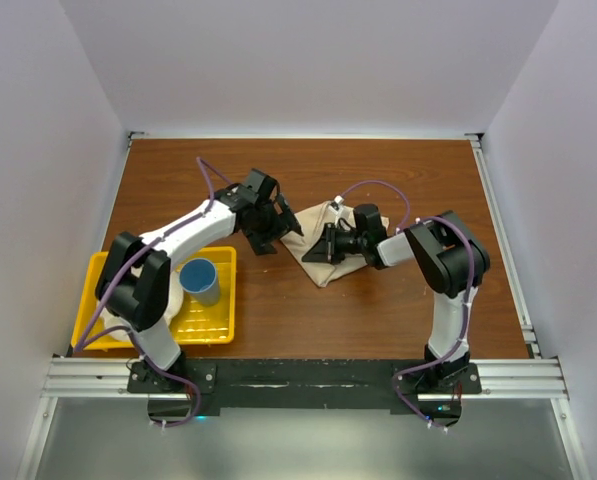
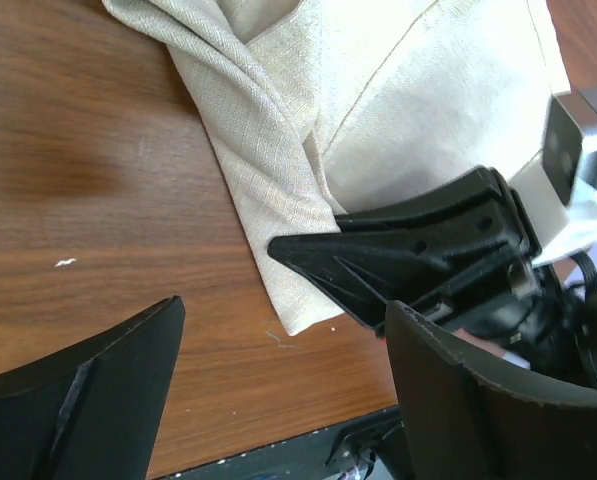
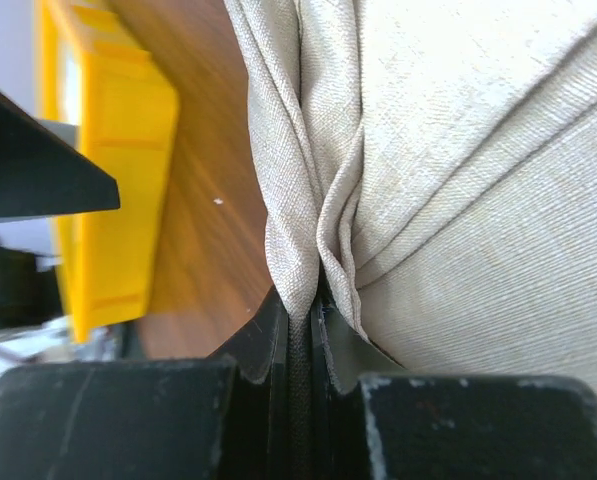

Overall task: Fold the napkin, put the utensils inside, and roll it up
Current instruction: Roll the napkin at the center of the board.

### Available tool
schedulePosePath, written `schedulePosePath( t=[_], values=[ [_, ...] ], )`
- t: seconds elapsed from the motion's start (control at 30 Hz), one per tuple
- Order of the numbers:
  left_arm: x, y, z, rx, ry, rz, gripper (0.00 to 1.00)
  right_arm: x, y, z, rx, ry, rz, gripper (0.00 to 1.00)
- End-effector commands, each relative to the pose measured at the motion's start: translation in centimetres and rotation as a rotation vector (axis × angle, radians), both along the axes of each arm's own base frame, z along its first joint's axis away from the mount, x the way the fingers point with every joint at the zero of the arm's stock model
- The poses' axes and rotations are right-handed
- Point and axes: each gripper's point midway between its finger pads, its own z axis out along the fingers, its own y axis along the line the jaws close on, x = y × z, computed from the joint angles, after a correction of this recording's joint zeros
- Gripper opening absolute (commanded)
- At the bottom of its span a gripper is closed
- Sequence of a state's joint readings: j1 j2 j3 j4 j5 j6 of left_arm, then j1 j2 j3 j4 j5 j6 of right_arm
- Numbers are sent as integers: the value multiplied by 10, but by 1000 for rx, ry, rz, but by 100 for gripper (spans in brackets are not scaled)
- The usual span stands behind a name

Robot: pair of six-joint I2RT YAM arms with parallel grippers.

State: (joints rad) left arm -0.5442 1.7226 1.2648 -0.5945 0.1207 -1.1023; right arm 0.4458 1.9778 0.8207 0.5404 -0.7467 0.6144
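Now, noting the scene from left to right. The yellow tray [image 1: 203, 325] is sitting at the near left of the table [image 1: 378, 320], and a blue cup [image 1: 202, 280] is standing upright in it.

Just beyond the tray, the left gripper [image 1: 278, 235] is hovering at the left edge of the napkin [image 1: 311, 225]. I am seeing its jaws standing wide apart and gripping nothing. From the left wrist camera, the left gripper [image 2: 288, 390] is framing bare wood, and the napkin [image 2: 398, 100] is lying just past its fingers [image 2: 88, 390] with one corner pointing toward them.

The napkin is lying at mid-table, loosely folded, with soft pleats running along its left side.

The right gripper [image 1: 318, 250] is reaching in from the right, low over the cloth. From the right wrist camera, the right gripper [image 3: 303, 340] is pinching a gathered ridge of the napkin [image 3: 458, 150], jaws closed tight on the fabric. The tray [image 3: 108, 180] is showing beyond it.
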Motion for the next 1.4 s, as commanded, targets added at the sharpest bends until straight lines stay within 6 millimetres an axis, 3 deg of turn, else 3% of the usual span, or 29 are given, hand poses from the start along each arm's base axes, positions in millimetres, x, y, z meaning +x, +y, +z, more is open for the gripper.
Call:
schedulePosePath(
  t=[0.0, 0.07, 0.23, 0.37, 0.5, 0.63, 0.83, 0.97, 1.13, 1.23, 1.3, 1.37],
  values=[
    [4, -6, -2, -60, -17, -57, 86, -48, -16, -45, 15, 321, 24, 0],
    [5, -6, -15, -58, 23, -39, 84, -44, -17, -48, 39, 331, 15, 0],
    [24, 7, -23, -48, -4, -31, 74, -42, -24, -52, 54, 344, 20, 0],
    [40, 33, -31, -7, 4, -23, 43, -43, -31, -59, 3, 311, 45, 0],
    [45, 51, -41, 54, 34, -12, 21, -42, -37, -61, -37, 298, 53, 0],
    [53, 51, -52, 78, 51, -30, 18, -42, -37, -62, -44, 301, 60, 0],
    [83, 35, -48, 49, -9, -62, 11, -44, -41, -65, -82, 291, 82, 0],
    [92, 24, -47, 11, -38, -72, 6, -46, -48, -72, -140, 287, 80, 0],
    [78, 2, -78, 32, 27, -172, 4, -42, -58, -80, -225, 278, 8, 0],
    [70, 7, -86, 69, 35, -196, 6, -40, -62, -83, -246, 262, -9, 0],
    [72, 15, -72, 121, -10, -215, 9, -40, -60, -82, -238, 257, -2, 0],
    [71, 26, -60, 173, -38, -206, 18, -37, -59, -78, -229, 248, -1, 0]
  ],
)
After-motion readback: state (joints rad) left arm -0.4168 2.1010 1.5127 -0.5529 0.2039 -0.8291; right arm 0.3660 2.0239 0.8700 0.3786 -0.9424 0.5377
